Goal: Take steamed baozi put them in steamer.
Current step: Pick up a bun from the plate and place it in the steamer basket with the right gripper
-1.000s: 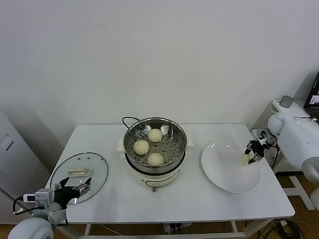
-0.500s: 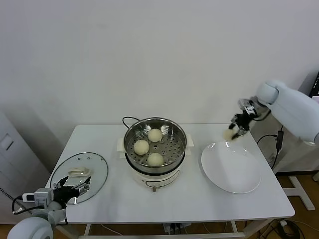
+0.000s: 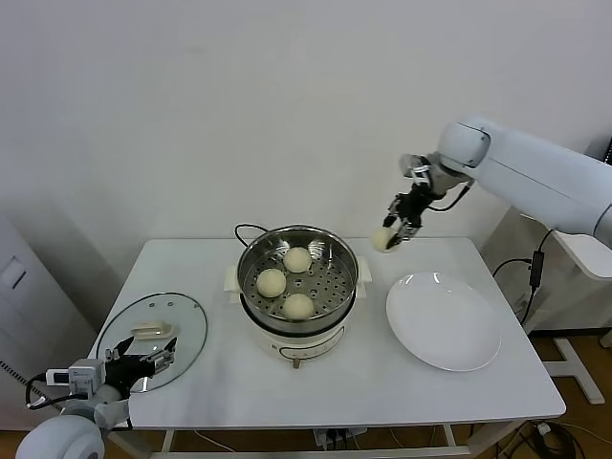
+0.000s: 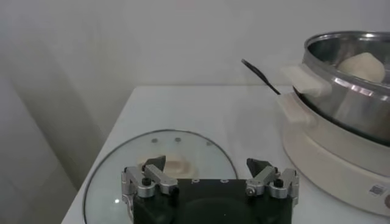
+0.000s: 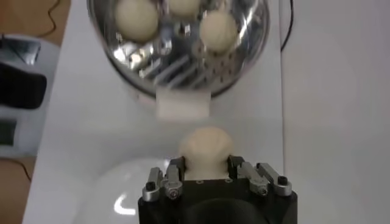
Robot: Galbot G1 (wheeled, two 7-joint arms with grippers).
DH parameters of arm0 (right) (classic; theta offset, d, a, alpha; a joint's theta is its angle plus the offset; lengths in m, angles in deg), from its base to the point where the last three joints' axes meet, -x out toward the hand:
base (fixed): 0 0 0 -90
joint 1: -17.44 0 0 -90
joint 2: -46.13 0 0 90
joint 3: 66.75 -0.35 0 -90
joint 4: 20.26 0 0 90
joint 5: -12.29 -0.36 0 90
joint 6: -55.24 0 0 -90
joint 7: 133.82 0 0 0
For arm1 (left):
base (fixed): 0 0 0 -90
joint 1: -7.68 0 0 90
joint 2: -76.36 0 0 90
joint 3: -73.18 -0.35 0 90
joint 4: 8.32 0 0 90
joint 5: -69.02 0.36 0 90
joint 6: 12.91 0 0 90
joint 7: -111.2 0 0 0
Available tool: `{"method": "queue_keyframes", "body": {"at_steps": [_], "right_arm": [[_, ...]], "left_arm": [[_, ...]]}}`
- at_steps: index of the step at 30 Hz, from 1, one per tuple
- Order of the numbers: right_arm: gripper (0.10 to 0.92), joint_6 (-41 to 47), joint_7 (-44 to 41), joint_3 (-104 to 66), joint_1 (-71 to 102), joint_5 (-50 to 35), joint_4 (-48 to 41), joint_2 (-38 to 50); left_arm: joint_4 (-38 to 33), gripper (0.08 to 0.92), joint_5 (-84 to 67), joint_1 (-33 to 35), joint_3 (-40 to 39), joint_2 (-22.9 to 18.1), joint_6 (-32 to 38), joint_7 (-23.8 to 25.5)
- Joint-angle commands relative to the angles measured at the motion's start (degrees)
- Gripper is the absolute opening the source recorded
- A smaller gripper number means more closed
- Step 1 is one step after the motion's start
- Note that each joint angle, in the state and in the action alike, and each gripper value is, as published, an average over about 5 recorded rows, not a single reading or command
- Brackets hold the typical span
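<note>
Carry step, last bun. Right tool is clenched on the fourth baozi, held in the air at centre-right of the head frame, just past the steamer rim on its right and above the table. Three baozi already sit on the perforated tray; its lower-right patch looks free. Plate at right is bare. Left tool is released, parked low at lower left over the glass lid, idle. Next move, as I judge it: shift the bun leftward over the free patch, lower it inside the rim, then let go without bumping the three neighbours or the pot wall.
</note>
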Motion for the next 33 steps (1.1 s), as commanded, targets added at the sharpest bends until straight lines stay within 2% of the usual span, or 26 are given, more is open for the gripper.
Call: {"method": "queue_keyframes", "body": {"at_steps": [1,8,30,33], "right_arm": [[0.45,10.2,7.3,3.9,-2.1,-8.8,5.6,-4.9],[0.45,13.6,11.4,3.9,1.7,-11.2,6.7,-6.4],[0.45,15.2,15.4,3.0,7.9,-5.7,6.0,-7.7],[0.482,15.2,15.8,2.6,8.2,-5.6,5.9,-7.6]], "left_arm": [[0.0,0.823,0.0,-0.1,0.0,-0.1,0.0,0.0],[-0.2,0.823,0.0,0.1,0.2,-0.1,0.0,0.0],[0.3,0.823,-0.3,0.5,0.8,0.0,0.4,0.1],[0.4,0.823,-0.3,0.4,0.8,-0.2,0.4,0.1]]}}
